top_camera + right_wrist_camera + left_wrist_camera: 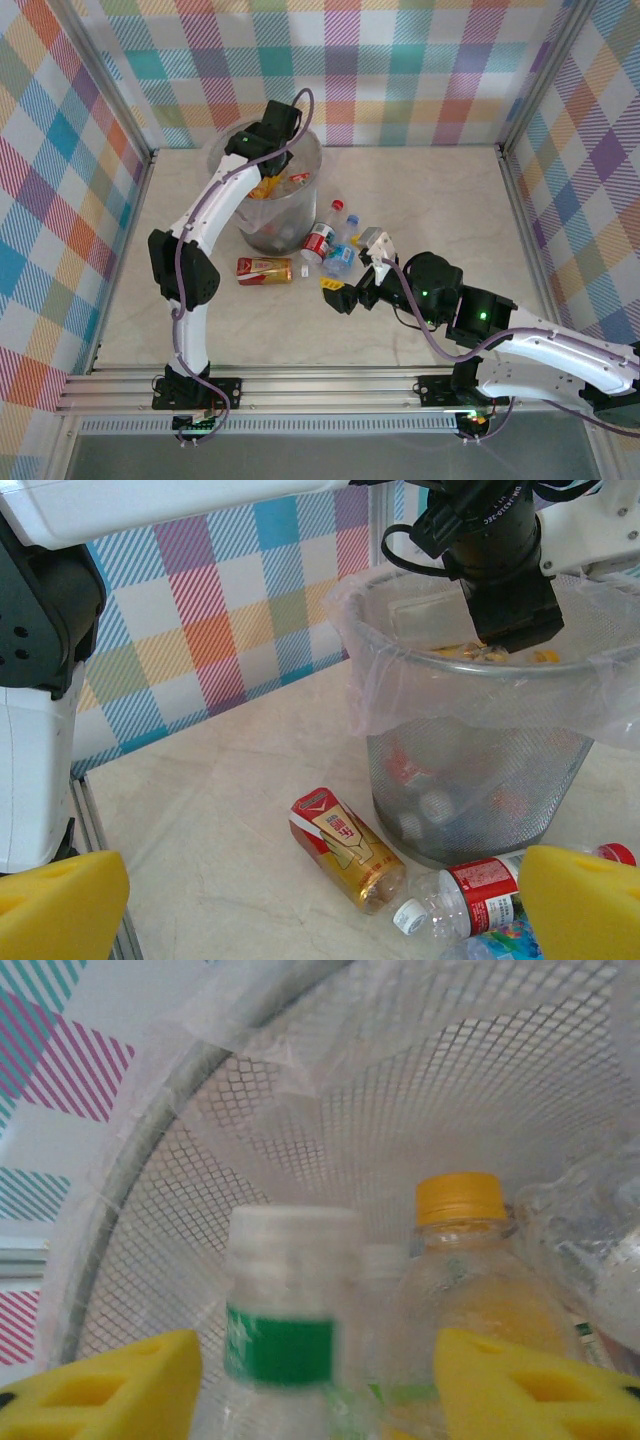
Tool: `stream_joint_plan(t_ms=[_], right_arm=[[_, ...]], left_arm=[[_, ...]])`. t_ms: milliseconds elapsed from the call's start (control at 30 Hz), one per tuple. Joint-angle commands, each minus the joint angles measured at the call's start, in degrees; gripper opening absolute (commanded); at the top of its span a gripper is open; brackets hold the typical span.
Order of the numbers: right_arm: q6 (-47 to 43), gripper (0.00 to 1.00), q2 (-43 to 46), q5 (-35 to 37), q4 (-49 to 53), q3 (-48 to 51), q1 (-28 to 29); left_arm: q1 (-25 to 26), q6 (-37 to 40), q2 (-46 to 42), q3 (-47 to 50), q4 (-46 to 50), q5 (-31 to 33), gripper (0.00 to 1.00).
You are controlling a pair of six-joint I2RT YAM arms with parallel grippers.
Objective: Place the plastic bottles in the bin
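My left gripper (268, 158) hangs over the bin (300, 205), pointing into it. In the left wrist view its yellow fingers (110, 1390) stand apart, and a blurred white-capped, green-labelled bottle (285, 1330) sits between them with a gap on each side. An orange-capped bottle (465, 1270) stands behind, inside the mesh bin (400, 1090). On the table by the bin lie a gold-and-red bottle (265, 270) (345, 845), a red-labelled bottle (318, 240) (480, 895), a blue-labelled one (340, 260) and a red-capped one (347, 214). My right gripper (355, 270) (320, 910) is open, high, just right of these.
The bin's clear liner (400, 630) folds over its rim, and several bottles show through its mesh wall (470, 780). Metal frame rails (130, 230) and checked walls (400, 70) enclose the beige tabletop (450, 200). The left arm (200, 230) arches along the left side.
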State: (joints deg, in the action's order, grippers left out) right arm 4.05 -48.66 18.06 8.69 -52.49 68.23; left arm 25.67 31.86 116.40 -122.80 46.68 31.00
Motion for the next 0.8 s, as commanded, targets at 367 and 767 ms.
stream_joint_plan(t_ms=[367,767], right_arm=[[2.92,1.0,0.78,1.4,0.34,0.71,0.33],[8.1,0.99,3.01,5.57,4.22,2.18,0.31]], left_arm=[[-0.62,-16.09,-10.6,-5.35,7.25,-15.96,0.84],[-0.63,-34.16,-23.79,9.21,-1.94,-44.67,0.93]])
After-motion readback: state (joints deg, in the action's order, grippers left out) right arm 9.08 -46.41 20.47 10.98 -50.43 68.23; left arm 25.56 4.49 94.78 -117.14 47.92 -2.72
